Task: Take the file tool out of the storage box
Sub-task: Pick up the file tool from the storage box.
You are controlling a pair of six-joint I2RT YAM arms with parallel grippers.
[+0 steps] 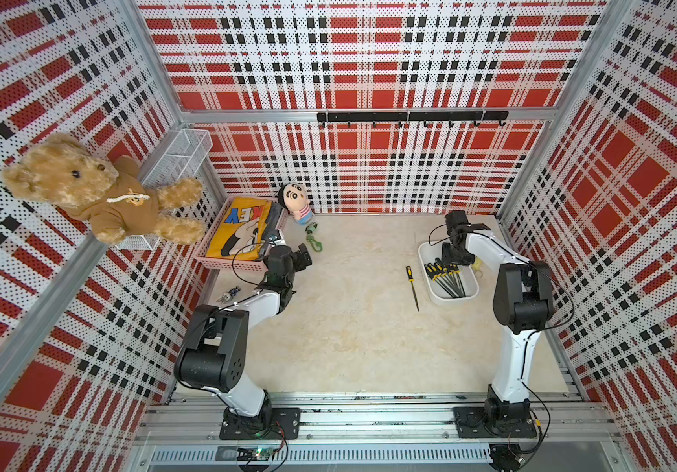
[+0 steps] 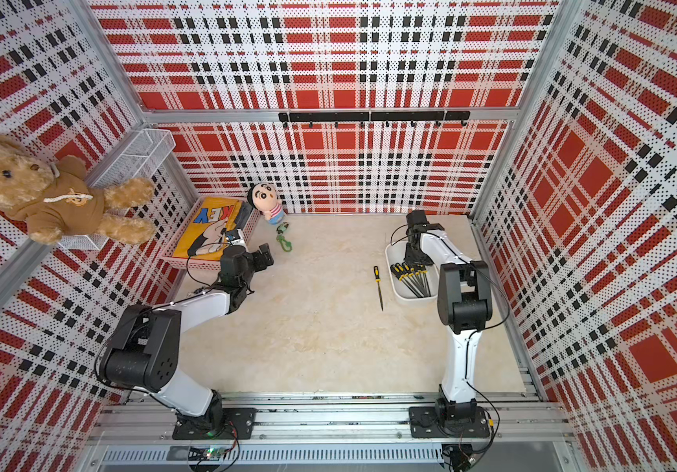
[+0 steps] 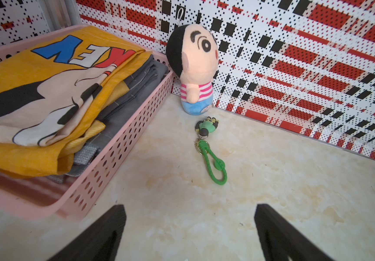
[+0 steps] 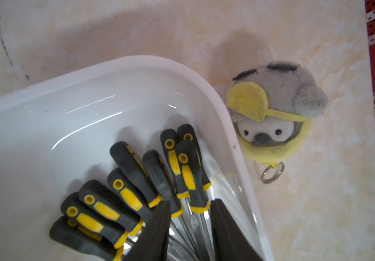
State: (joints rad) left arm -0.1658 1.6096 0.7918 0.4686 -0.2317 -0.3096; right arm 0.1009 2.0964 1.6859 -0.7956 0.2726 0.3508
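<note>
Right wrist view: right gripper (image 4: 191,203) down inside shallow white rounded plastic storage box (image 4: 136,65), jaws apart astride steel shanks of black-and-yellow-handled files (image 4: 132,198); clamped or not, cannot tell. Lift-out judged pending. In a top view, boxed files' long axis: handles 11 o'clock, tips 5. One matching file (image 1: 412,288) lies on marbled table (image 1: 349,347) at box's 9 o'clock, handle 12, tip 6. Idle left gripper (image 3: 190,206) spread wide, empty.
</note>
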